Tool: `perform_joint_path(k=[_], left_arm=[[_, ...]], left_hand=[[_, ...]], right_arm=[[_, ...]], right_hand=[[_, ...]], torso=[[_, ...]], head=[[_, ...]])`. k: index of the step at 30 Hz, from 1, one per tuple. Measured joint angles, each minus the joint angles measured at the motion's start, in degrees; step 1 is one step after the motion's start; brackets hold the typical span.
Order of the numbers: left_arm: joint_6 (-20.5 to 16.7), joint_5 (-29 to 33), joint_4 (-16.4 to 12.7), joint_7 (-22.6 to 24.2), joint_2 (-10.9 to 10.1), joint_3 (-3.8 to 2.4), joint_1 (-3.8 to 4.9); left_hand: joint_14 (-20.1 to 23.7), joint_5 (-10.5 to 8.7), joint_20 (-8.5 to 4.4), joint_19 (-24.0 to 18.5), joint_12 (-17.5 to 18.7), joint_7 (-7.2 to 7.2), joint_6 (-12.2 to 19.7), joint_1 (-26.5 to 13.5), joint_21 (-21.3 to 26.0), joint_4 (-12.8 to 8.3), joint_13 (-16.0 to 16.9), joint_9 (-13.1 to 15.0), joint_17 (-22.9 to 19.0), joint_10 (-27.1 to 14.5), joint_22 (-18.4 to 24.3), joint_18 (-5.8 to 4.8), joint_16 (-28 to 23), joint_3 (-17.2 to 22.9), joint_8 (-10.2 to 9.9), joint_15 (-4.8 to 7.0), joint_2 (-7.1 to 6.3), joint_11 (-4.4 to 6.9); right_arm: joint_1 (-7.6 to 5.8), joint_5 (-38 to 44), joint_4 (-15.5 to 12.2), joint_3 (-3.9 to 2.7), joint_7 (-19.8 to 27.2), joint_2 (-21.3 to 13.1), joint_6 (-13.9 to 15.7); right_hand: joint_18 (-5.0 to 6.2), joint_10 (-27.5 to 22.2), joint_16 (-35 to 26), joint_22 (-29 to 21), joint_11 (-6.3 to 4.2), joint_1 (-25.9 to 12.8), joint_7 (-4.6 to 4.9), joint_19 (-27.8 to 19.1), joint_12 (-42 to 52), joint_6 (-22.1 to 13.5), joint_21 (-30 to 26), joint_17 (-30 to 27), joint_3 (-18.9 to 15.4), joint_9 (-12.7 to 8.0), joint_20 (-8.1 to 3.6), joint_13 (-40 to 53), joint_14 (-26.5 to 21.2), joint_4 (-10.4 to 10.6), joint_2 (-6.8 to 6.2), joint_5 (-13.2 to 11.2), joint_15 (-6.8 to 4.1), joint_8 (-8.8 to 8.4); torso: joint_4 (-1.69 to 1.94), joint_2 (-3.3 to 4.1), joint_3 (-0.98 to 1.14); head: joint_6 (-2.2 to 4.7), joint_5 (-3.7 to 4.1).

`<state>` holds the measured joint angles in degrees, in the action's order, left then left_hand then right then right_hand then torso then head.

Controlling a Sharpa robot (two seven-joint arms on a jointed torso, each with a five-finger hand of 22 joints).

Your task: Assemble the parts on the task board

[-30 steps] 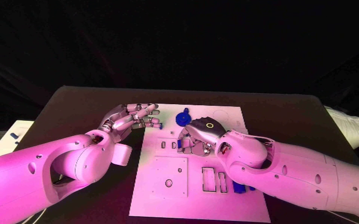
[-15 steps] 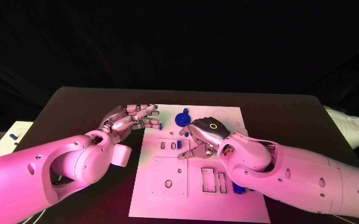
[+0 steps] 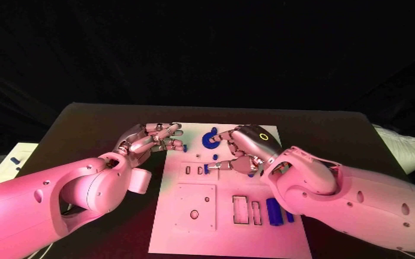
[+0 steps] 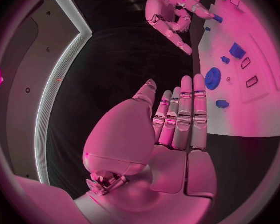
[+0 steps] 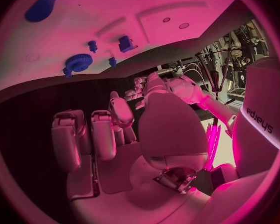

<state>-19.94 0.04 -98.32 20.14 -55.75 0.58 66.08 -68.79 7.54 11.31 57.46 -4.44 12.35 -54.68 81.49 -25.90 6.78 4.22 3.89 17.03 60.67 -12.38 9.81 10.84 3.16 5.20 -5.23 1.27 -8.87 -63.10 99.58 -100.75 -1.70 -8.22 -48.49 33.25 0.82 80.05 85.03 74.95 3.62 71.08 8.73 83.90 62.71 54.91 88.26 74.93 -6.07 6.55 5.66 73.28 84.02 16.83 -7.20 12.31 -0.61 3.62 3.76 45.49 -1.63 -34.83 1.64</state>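
On the far part of the white board [image 3: 226, 223], the blue gear [image 3: 210, 139] lies flat between your two hands. The right hand [image 3: 244, 149] hangs just beside it, fingers curled, holding nothing that I can see. The left hand [image 3: 149, 139] sits at the board's left edge, fingers straight and close, empty. Right is nearer; reach from there.

Task board [image 3: 195, 226]: white rectangular plate, flat on the table's middle, with rectangular slots and small holes. Parts: blue gear [image 3: 211, 138] lying near the far edge; small blue piece [image 3: 207, 168] beside the central slots; blue elongated piece [image 3: 272, 211] beside the right-hand slots.
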Motion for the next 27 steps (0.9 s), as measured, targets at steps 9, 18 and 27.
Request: perform_joint_path(k=[9, 18, 27], left_arm=[[2.23, -6.68, 1.77, -7.75, 1.02, 0.07, 0.27], [12.11, -26.13, 4.12, -29.12, 4.93, -0.05, 5.08], [20.37, -41.67, 7.16, -47.03, 11.11, -0.05, 8.29]], left_hand=[[-14.81, -0.17, -4.92, 13.07, -7.21, -3.78, -4.62, -7.33, -14.38, 4.97, 4.64, 0.75, 23.47, 13.39, -9.96, -0.02, 28.45, -2.96, 1.5, 5.15, -0.81, 4.58], [-15.07, -2.0, -7.87, 23.68, -46.28, -7.18, -6.75, -10.85, -52.24, 9.7, 39.57, 7.2, 57.93, 12.19, -56.67, -5.08, 78.3, -10.07, 12.58, 8.09, 1.36, 8.03], [-15.18, -4.35, -8.87, 26.48, -67.24, -9.66, -3.53, -13.88, -60.96, 9.72, 61.9, 19.32, 57.92, 17.28, -62.58, -7.57, 78.99, -15.97, 25.58, 9.25, 3.14, 10.14]], right_arm=[[-5.35, -24.19, -1.26, -0.47, 8.77, -7.11, -0.47], [-7.16, -42.99, 0.7, -0.17, 10.85, -10.58, -2.15], [-7.33, -47.43, 1.11, 0.14, 9.81, -11.12, -2.4]], right_hand=[[0.0, -0.43, -0.38, 0.0, -0.13, 6.78, -0.55, 0.0, 0.8, 0.99, -0.23, 0.0, 3.03, 0.46, 0.0, 0.24, 0.0, -2.5, 4.76, 3.02, 0.0, 0.0], [0.0, 0.93, -0.14, -0.01, 0.68, 8.16, -1.59, 0.04, 4.18, 5.73, -0.23, -0.01, 3.31, 1.8, -0.05, 1.82, -0.06, -4.02, 5.49, 3.88, -0.58, 2.54], [0.0, 0.93, -0.14, -0.02, 0.68, 7.15, -2.28, 0.2, 4.68, 7.02, -0.23, -0.01, 2.21, 2.95, -0.84, 1.66, -0.08, -3.39, 5.98, 3.88, -1.15, 3.45]], torso=[[-0.12, -0.93, 0.24], [-0.6, -2.43, 0.53], [-0.89, -3.43, 0.82]], head=[[-0.32, -0.14], [-0.54, -0.41], [-1.04, -0.93]])
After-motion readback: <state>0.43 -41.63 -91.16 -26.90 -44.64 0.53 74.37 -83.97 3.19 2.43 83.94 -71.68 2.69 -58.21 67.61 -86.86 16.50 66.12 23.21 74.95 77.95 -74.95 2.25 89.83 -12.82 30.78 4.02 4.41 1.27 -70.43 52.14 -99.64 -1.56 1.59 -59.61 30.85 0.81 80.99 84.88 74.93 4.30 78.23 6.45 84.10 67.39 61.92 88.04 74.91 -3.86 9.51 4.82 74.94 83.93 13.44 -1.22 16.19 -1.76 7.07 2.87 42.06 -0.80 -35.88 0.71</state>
